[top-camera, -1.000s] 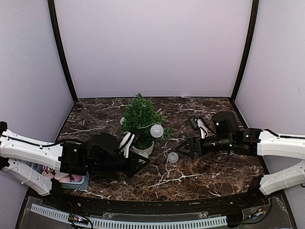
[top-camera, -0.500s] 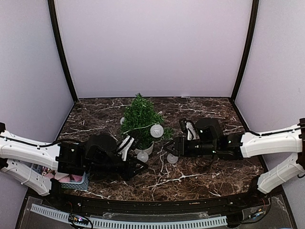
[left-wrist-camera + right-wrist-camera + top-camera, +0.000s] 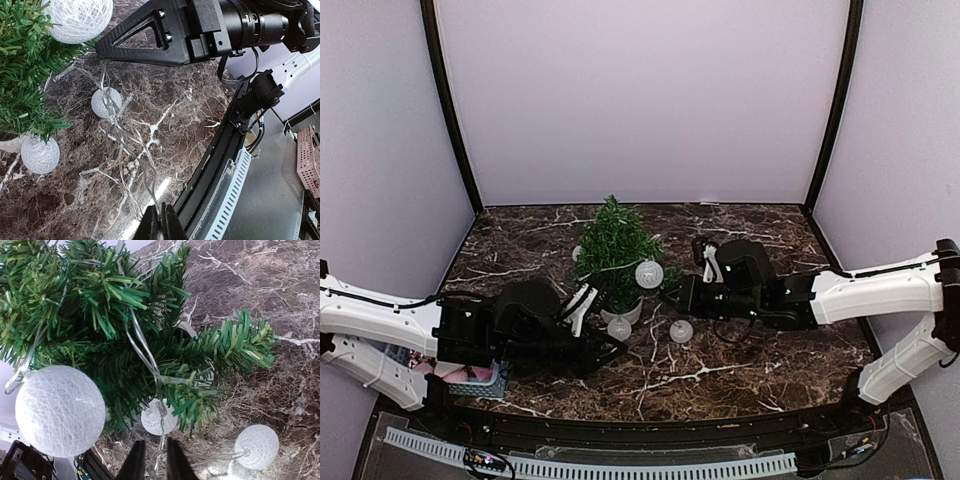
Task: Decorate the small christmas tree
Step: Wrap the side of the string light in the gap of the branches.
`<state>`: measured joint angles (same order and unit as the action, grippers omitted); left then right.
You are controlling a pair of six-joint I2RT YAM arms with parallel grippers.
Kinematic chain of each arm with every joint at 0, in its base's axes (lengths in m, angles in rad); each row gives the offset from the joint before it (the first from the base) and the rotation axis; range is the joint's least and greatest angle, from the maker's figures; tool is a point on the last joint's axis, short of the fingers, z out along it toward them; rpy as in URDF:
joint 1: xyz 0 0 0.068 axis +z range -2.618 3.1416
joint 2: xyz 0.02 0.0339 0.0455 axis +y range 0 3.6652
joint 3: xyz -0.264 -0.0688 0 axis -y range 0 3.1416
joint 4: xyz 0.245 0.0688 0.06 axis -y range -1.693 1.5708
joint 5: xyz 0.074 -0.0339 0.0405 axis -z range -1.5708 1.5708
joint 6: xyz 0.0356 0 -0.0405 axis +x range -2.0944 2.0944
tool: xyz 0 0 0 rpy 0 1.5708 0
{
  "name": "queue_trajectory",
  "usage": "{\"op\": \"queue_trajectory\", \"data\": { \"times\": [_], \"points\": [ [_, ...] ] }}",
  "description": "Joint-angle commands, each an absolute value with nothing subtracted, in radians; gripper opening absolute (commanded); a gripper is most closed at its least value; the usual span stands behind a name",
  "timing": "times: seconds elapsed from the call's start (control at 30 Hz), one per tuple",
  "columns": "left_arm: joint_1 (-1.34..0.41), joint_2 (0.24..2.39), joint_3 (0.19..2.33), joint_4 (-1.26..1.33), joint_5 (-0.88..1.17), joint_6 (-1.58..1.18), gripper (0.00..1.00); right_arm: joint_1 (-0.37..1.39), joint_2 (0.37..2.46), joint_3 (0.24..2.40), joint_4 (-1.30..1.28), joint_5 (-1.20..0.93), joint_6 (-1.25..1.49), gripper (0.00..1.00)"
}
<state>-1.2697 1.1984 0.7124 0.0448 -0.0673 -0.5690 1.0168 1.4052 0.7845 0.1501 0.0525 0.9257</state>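
The small christmas tree point(image 3: 612, 248) stands in its white pot point(image 3: 626, 311) at mid-table. A string of white woven balls on clear wire hangs on it: two balls sit on the branches, and two balls point(image 3: 619, 328) point(image 3: 681, 331) lie on the marble. My left gripper point(image 3: 161, 226) is shut on the wire's end point(image 3: 150, 192), low and in front of the tree point(image 3: 616, 346). My right gripper point(image 3: 154, 462) is shut on the wire point(image 3: 161, 440) just under the tree's right branches point(image 3: 100, 315), beside the big ball point(image 3: 60, 410).
A blue basket point(image 3: 480, 378) sits at the near left under the left arm. A black rail and white slotted strip point(image 3: 235, 190) line the table's front edge. Grey walls close off the back and sides.
The right arm has moved left up to the tree, and its jaws have closed on the wire. One ball has dropped beside the pot. The left gripper has stayed shut and drawn slightly left.
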Motion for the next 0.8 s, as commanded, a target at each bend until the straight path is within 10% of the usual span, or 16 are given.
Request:
{"op": "queue_trajectory", "data": {
  "times": [0.0,0.77],
  "points": [
    [-1.257,1.160,0.709,-0.024,-0.078,-0.546,0.00,1.024,1.427,0.826,0.135,0.140,0.944,0.00],
    [-1.160,0.782,1.268,-0.907,-0.498,-0.466,0.00,1.021,1.382,0.801,-0.019,0.329,0.991,0.00]
  ]
}}
